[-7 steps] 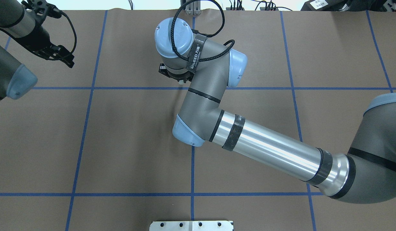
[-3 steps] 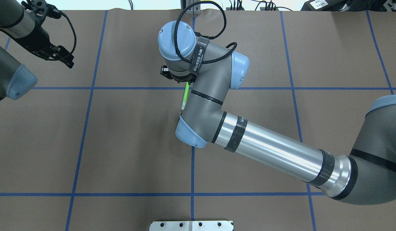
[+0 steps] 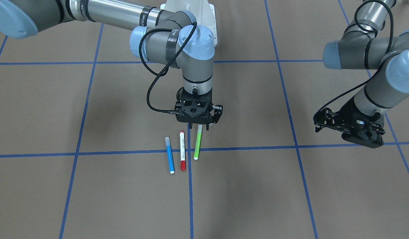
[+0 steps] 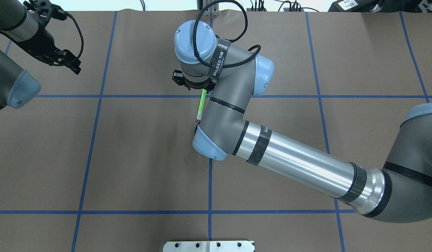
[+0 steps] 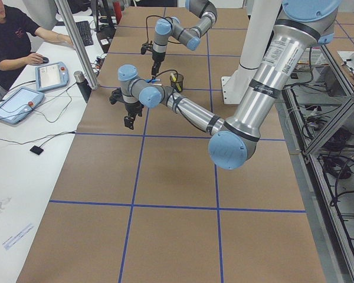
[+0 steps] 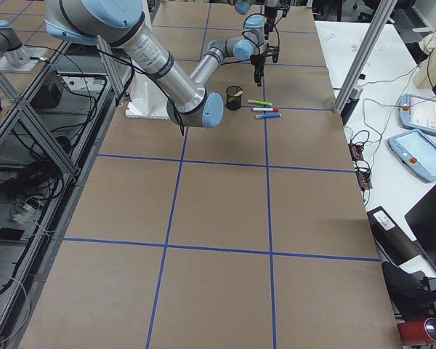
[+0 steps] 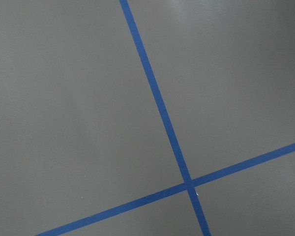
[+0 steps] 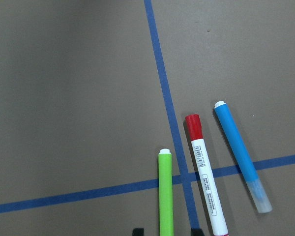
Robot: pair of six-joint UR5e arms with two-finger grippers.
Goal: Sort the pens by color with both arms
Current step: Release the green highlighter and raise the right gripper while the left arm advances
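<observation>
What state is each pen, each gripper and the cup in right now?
Green pen, flat on the table, one end below the open fingers.
Red-capped pen, flat, capped, untouched.
Blue pen, flat, capped, untouched.
Right gripper, open, hovering above the green pen's end.
Left gripper, off to the side, holds nothing; open or shut unclear.
Black mesh cup, upright.

Brown table [image 3: 91, 199] carries blue pen [image 3: 170, 155], red-capped pen [image 3: 182, 150], green pen [image 3: 197, 142].
</observation>
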